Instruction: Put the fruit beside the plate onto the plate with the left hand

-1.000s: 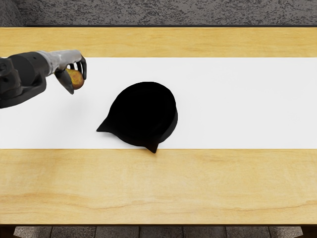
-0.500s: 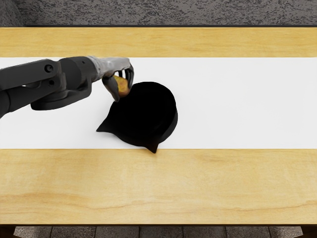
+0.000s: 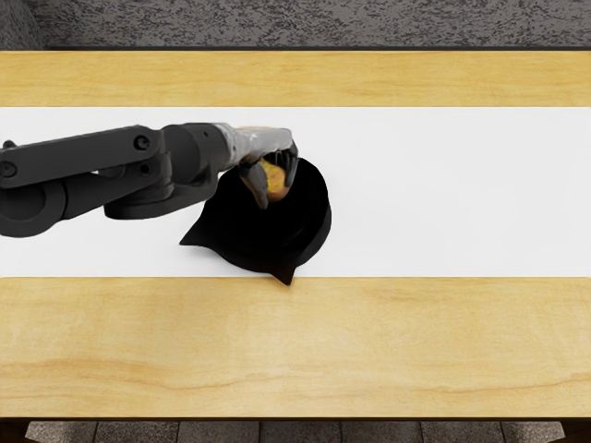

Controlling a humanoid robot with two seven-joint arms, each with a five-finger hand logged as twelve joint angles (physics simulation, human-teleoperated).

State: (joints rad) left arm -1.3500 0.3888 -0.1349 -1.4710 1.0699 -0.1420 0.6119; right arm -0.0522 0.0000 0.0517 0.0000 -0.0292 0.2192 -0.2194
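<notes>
Left hand [image 3: 266, 166] fingers clamped on fruit [image 3: 271, 177], over plate [image 3: 277, 235] upper rim.

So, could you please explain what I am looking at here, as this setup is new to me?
This is a simulated humanoid robot, seen from its own head camera, looking down on a wooden table with a white strip across it. The dark arm entering from the left ends in the left hand, closed on a yellow-orange fruit above the far part of a black plate. Whether the fruit touches the plate I cannot tell. The right arm is out of view.
</notes>
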